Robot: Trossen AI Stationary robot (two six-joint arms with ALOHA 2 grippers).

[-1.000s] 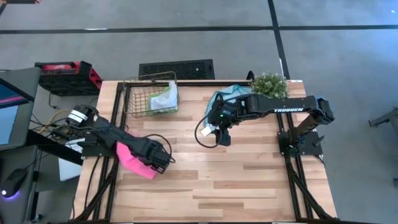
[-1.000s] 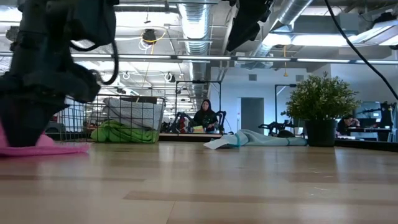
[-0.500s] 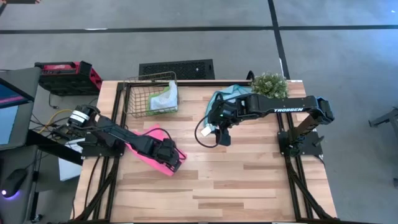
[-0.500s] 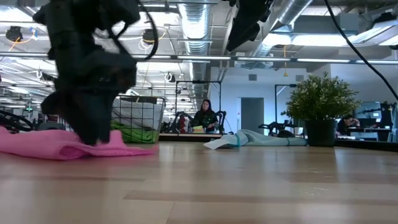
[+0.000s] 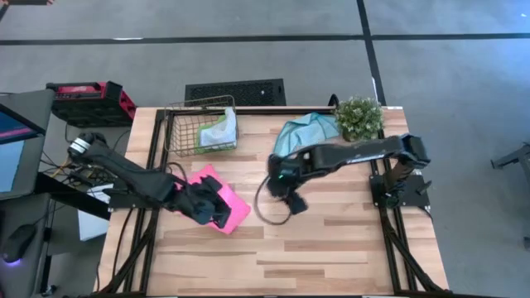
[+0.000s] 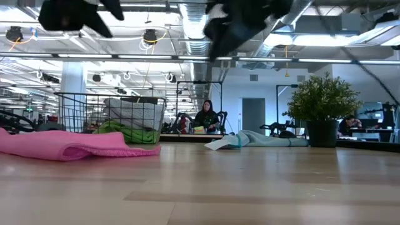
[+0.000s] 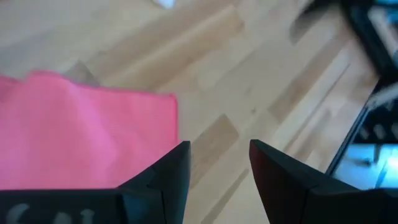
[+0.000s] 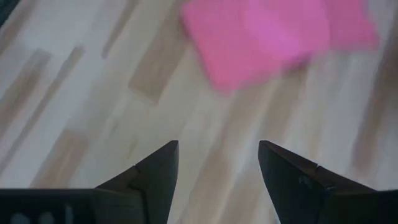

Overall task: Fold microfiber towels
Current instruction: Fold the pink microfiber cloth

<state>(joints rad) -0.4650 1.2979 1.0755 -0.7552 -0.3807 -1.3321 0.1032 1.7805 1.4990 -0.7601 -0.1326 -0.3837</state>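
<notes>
From my station, the surface (image 5: 331, 240) carries everything, and I place things against the wire basket (image 5: 184, 130) at its back edge. The task looks to me barely begun: none of the four towels reads as a finished fold.

The teal-blue towel (image 5: 303, 130) lies crumpled well to the side of the basket, just beside the potted plant (image 5: 358, 115), untouched. The pink towel (image 5: 222, 198) lies rumpled and partly doubled over on the surface in front of the basket; I judge it not yet folded. My left hand (image 5: 209, 207) hangs above its edge, fingers spread, pinching nothing. My right hand (image 5: 291, 200) hovers over bare wood, farther from the basket than the pink towel and in front of the teal one, fingers also spread and empty.

The basket holds the rest: the green towel (image 6: 125, 133) bunched low inside, and a pale cloth (image 5: 220, 128) against its wall, which I take for the grey towel. Both remain to be taken out and folded.
</notes>
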